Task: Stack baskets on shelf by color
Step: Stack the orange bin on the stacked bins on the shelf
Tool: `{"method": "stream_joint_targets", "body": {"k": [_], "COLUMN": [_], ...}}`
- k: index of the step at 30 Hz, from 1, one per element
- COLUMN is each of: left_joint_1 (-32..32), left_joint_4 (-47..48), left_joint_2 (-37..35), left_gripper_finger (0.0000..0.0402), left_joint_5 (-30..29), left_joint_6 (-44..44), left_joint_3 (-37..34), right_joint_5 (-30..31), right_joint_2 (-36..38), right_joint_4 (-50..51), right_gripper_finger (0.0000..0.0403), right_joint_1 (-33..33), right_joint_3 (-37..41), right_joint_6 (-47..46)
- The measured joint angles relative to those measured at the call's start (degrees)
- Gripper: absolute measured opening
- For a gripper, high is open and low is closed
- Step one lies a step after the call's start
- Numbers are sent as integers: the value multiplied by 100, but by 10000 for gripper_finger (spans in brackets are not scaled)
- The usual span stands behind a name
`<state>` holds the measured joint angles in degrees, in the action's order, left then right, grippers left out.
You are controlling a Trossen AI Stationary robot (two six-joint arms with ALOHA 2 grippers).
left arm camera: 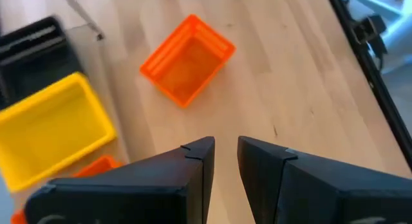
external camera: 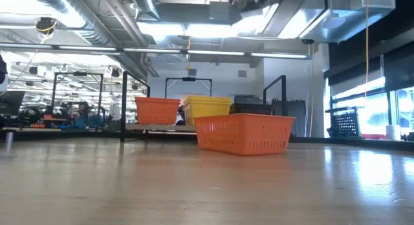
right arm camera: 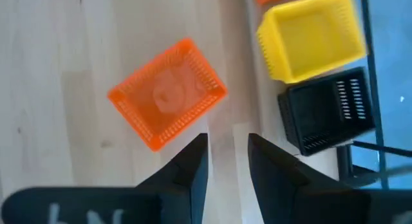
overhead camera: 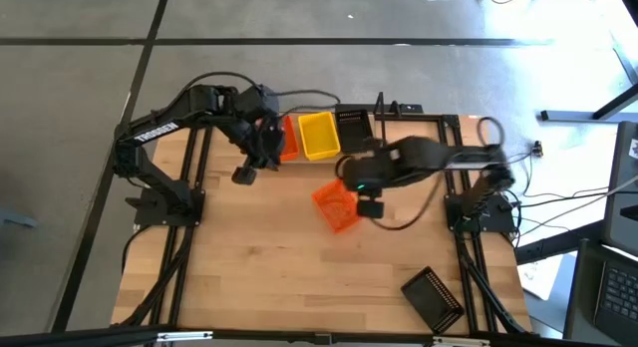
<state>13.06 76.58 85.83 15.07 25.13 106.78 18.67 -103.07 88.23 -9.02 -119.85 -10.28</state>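
Above orange basket (overhead camera: 335,207) | right tool (overhead camera: 370,209) narrowly parted | left tool (overhead camera: 243,174) likewise, empty

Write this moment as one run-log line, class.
left gripper: empty, by shelf | right gripper: empty, above loose orange basket | black basket: table edge

We're looking past the wooden tabletop (external camera: 194,186) into a workshop hall: ceiling light panels (external camera: 194,28) glowing, bright windows (external camera: 381,102) (right side), grey floor (overhead camera: 319,28).
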Motion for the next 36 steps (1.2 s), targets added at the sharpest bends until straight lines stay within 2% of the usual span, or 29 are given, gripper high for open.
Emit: {"method": "stream_joint_targets", "body": {"k": [6,12,16,22,26,36], "left_joint_1": [-414,-607,-633,-634,-634,-634], "left_joint_4": [-515,-678,-731,-1215,-1547,-1681], "left_joint_2": [66,58,64,67,67,65], "left_gripper_finger": [61,60,56,55,55,40], "left_joint_5": [-22,-820,-928,-1135,-1454,-1498], "left_joint_6": [-202,-381,-396,-355,-671,-319], "left_joint_3": [-367,-736,-986,-1369,-1548,-1582], "right_joint_5": [400,444,436,425,420,420], "right_joint_2": [690,1141,1314,1381,1385,1386], "right_joint_4": [20,-2,-7,-7,-7,-7], "right_gripper_finger": [107,107,107,107,106,106], "right_joint_1": [-2,0,0,0,0,0], "right_joint_3": [2,2,4,8,9,9], "right_joint_6": [-162,-153,-148,57,183,197]}}
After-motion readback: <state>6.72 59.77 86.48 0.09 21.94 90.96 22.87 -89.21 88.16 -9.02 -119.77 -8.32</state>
